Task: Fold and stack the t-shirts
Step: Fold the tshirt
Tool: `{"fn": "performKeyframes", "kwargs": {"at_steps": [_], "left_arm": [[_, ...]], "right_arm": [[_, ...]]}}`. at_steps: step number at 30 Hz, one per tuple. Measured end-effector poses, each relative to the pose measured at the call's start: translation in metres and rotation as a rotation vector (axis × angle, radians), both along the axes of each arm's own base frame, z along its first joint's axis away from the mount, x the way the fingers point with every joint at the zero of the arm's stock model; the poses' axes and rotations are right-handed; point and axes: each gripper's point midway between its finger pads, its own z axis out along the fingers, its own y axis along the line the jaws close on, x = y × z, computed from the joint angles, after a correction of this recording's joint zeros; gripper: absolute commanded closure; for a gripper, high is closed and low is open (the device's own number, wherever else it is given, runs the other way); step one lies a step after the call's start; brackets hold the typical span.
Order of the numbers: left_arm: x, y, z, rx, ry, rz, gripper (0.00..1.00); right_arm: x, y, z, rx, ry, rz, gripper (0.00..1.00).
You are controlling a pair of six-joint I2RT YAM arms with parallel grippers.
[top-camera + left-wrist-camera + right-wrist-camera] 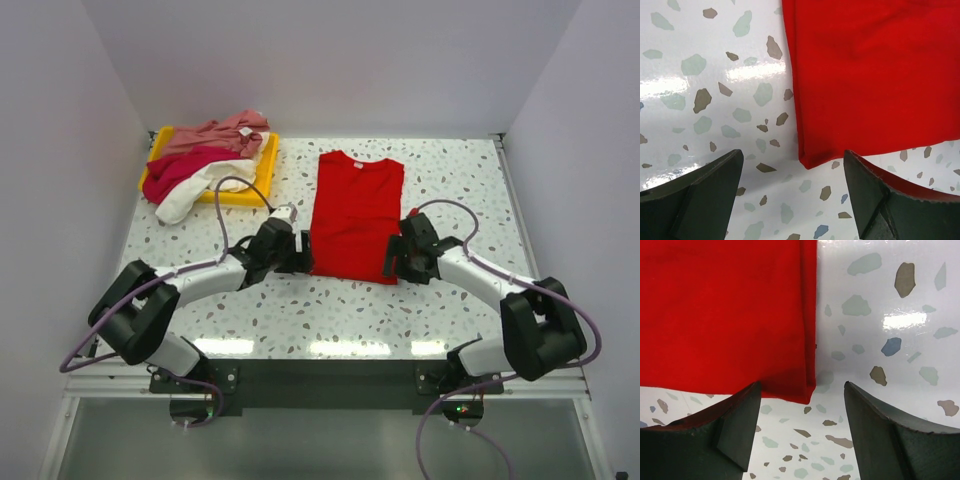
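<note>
A bright red t-shirt (355, 213) lies flat in the middle of the table, its sides folded in to a long strip, collar at the far end. My left gripper (298, 252) is open and empty at its near left corner (812, 159). My right gripper (393, 262) is open and empty at its near right corner (802, 395). Both hover just short of the hem. The dusty pink t-shirt (215, 132), the crimson-magenta t-shirt (178, 170) and the cream-white t-shirt (195, 190) lie crumpled in a heap on the yellow tray (248, 192) at the far left.
The speckled white table (460, 190) has white walls at the back and both sides. The cream-white shirt hangs over the tray's near edge onto the table. Purple cables loop over both arms.
</note>
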Motion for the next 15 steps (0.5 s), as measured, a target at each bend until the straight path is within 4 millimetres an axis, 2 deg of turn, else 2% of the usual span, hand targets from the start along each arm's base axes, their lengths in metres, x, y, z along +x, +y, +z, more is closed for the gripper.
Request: {"fn": "performKeyframes", "kwargs": {"at_steps": [7, 15], "left_arm": [[-0.006, -0.004, -0.013, 0.016, 0.033, -0.011, 0.17], [-0.013, -0.01, -0.025, 0.04, 0.053, -0.028, 0.32]], "right_arm": [[-0.004, -0.001, -0.011, -0.009, 0.023, -0.002, 0.36], [-0.003, -0.001, -0.019, -0.013, 0.032, -0.002, 0.47]]}}
